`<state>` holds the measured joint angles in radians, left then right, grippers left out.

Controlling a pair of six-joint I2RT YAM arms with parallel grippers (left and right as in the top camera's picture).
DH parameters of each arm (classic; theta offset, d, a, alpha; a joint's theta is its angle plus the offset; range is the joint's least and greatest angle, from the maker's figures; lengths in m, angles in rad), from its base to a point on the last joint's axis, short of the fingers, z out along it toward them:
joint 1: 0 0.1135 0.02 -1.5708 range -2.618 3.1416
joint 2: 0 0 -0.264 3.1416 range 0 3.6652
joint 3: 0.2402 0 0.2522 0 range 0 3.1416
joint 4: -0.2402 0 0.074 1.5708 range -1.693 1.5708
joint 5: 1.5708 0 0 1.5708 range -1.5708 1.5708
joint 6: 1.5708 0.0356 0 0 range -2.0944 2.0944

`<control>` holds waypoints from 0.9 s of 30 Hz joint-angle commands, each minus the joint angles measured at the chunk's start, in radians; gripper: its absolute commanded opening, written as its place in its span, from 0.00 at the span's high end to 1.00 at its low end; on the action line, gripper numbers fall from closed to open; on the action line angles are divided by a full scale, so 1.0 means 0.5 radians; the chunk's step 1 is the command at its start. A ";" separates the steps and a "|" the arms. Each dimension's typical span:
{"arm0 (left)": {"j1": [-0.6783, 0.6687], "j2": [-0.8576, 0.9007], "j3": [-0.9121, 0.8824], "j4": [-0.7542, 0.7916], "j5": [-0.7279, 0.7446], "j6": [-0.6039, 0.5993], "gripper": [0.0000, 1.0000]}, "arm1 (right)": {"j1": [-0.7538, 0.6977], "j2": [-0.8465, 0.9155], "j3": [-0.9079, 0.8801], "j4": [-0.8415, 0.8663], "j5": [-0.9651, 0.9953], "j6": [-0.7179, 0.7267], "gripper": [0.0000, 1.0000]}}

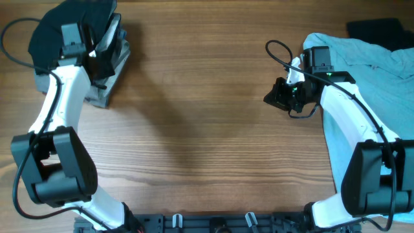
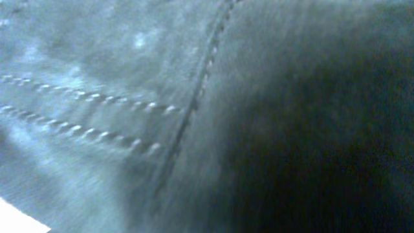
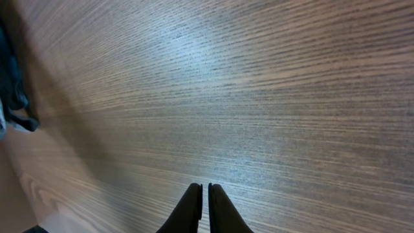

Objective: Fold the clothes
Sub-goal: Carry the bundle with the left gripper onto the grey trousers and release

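The black shorts [image 1: 58,26] lie bunched on folded grey shorts [image 1: 103,96] at the table's far left corner. My left gripper [image 1: 103,55] is pressed into the right side of this pile. Its fingers are hidden in the left wrist view, which dark stitched fabric [image 2: 162,110] fills. A light blue T-shirt [image 1: 369,58] lies spread at the right, partly under my right arm. My right gripper [image 1: 277,98] is just left of the T-shirt over bare wood. In the right wrist view it [image 3: 205,188] is shut and empty.
Another black garment [image 1: 378,29] lies at the far right corner, behind the T-shirt. The wooden table [image 1: 207,129] runs between the two arms. A bit of dark cloth [image 3: 10,84] shows at the left edge of the right wrist view.
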<state>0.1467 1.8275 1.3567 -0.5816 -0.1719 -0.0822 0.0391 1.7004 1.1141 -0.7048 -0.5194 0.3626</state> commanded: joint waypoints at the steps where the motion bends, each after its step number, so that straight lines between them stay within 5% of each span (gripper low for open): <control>1: 0.004 0.011 -0.127 0.003 0.124 -0.006 0.63 | 0.003 -0.018 0.005 -0.015 0.003 0.013 0.91; 3: 0.006 -0.041 -0.125 -0.149 0.346 -0.112 0.76 | 0.003 -0.018 0.005 -0.015 0.004 0.011 0.91; 9: 0.017 -0.478 -0.125 -0.359 0.648 -0.253 0.78 | 0.003 -0.018 0.005 -0.012 0.005 0.006 0.90; 10: 0.017 -0.514 -0.125 -0.404 0.642 -0.273 0.69 | 0.003 -0.018 0.005 -0.013 0.005 0.007 0.90; 11: 0.017 -0.530 -0.125 -0.443 0.641 -0.272 0.21 | 0.003 -0.018 0.005 -0.013 0.005 0.006 0.90; 12: 0.017 -0.533 -0.125 -0.475 0.641 -0.272 0.06 | 0.003 -0.018 0.005 -0.012 0.005 0.006 0.90; 14: 0.017 -0.542 -0.117 -0.534 0.643 -0.272 0.02 | 0.003 -0.018 0.005 -0.012 0.004 0.007 0.90; 16: 0.018 -0.597 -0.031 -0.596 0.649 -0.272 0.07 | 0.003 -0.018 0.005 -0.011 0.005 0.006 0.90; 17: 0.018 -0.626 0.003 -0.551 0.647 -0.271 0.23 | 0.003 -0.018 0.005 -0.005 0.004 0.007 0.91; 20: 0.060 -0.661 0.021 -0.179 0.610 -0.271 0.96 | 0.003 -0.018 0.005 0.008 0.004 0.006 0.90; 24: 0.224 -0.288 0.021 0.316 0.566 -0.287 0.84 | 0.003 -0.018 0.005 0.010 0.005 0.007 0.89; 27: 0.352 0.142 0.021 0.313 0.577 -0.509 0.89 | 0.003 -0.018 0.005 0.009 0.005 0.007 0.89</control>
<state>0.2668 1.6970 1.3773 -0.3996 0.1184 -0.2348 0.0391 1.7004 1.1141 -0.7006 -0.5194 0.3626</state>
